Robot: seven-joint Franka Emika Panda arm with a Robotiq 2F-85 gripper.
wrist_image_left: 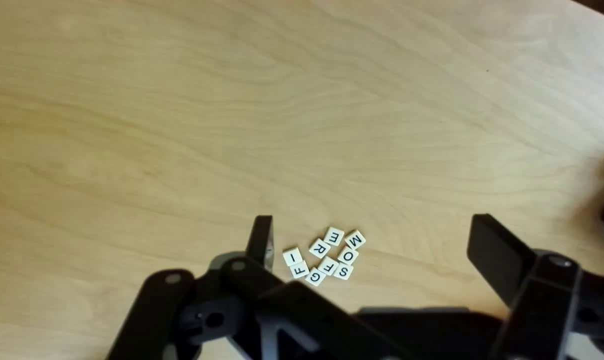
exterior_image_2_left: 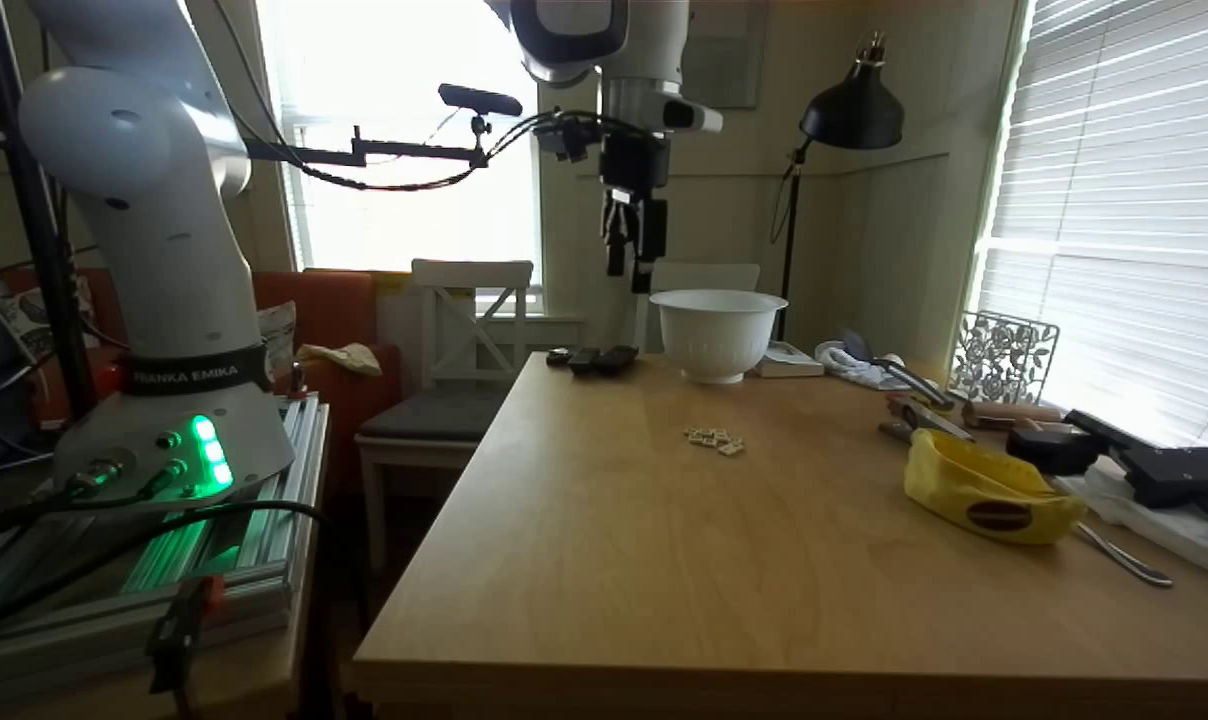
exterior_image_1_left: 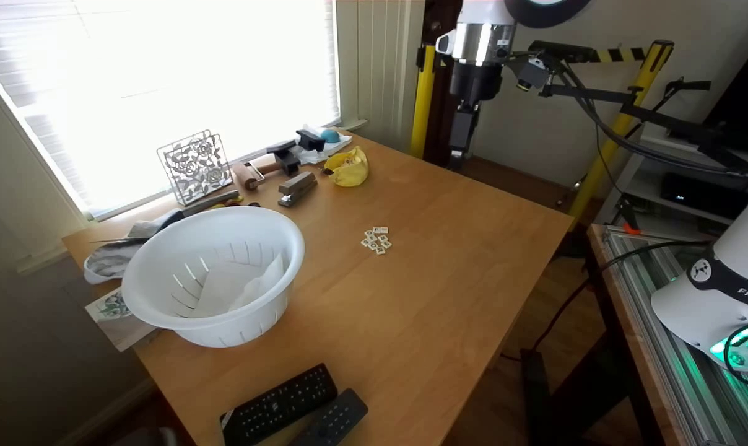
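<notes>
Nine letter tiles [wrist_image_left: 327, 266] lie face up in one loose cluster on a wooden table [exterior_image_1_left: 448, 279], with I, E, M, O and S among the legible letters. The single gripper [wrist_image_left: 374, 245] hangs above the tabletop, well apart from the tiles; its two fingers [wrist_image_left: 499, 260] are spread wide and hold nothing. In the wrist view the cluster appears between these fingers, closer to one than to the other. In an exterior view, one white slotted colander [exterior_image_1_left: 250, 325] stands near the tiles with white sheet-like material [exterior_image_1_left: 222, 288] inside, and two dark remote controls [exterior_image_1_left: 279, 404] lie side by side. Toward the window [exterior_image_1_left: 213, 68] are one stapler [exterior_image_1_left: 298, 188], one yellow pouch [exterior_image_1_left: 352, 176] and one openwork metal napkin holder [exterior_image_1_left: 194, 166]. One black lamp [exterior_image_2_left: 854, 110] rises beyond the table.
</notes>
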